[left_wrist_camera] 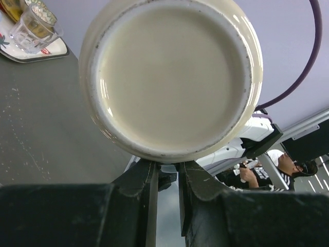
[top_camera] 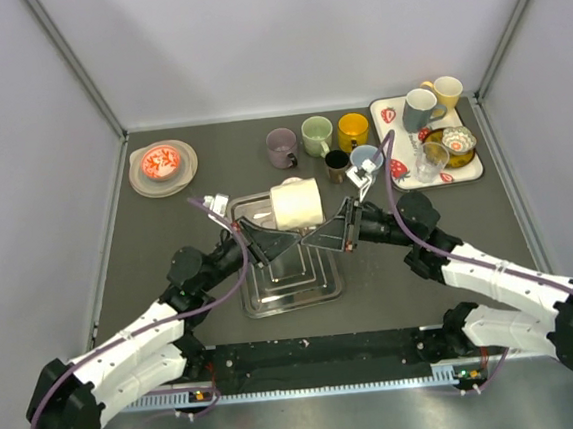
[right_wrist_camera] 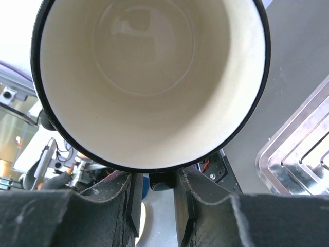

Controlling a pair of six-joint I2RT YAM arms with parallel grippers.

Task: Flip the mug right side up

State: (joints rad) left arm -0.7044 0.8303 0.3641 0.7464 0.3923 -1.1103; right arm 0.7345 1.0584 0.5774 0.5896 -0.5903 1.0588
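The cream mug (top_camera: 296, 204) with a black rim lies on its side in the air above the steel tray (top_camera: 293, 289), held between both arms. In the left wrist view its flat base (left_wrist_camera: 172, 77) fills the frame. My left gripper (left_wrist_camera: 167, 172) is shut on the dark handle under it. The right wrist view looks straight into the mug's mouth (right_wrist_camera: 149, 77). My right gripper (right_wrist_camera: 157, 180) is closed around the black handle (right_wrist_camera: 164, 181) at the rim end. In the top view the left gripper (top_camera: 280, 237) and right gripper (top_camera: 321, 236) meet beneath the mug.
A row of mugs stands behind: purple (top_camera: 282, 147), green (top_camera: 317, 136), yellow (top_camera: 353, 131), black (top_camera: 337, 165). At the back right, a strawberry-print tray (top_camera: 468, 170) carries mugs and a glass (top_camera: 427, 160). A plate with a red bowl (top_camera: 162, 163) sits at the back left.
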